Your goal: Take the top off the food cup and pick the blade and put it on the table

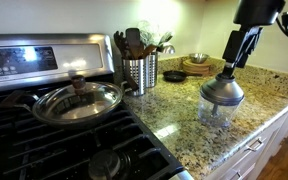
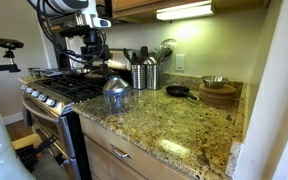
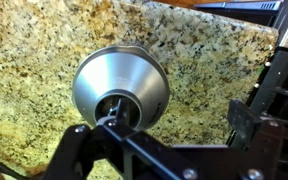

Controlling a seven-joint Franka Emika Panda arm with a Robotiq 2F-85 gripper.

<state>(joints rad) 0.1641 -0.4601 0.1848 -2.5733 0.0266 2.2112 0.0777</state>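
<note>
Parking your gripper [image 1: 227, 69] right above the top [image 1: 222, 89], top sitting on the food cup [image 1: 216, 112], your jaws don't grip it

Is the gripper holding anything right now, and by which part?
No, nothing. The gripper is open above the grey lid, which sits on the clear cup; no view shows its fingers closed on it.
</note>
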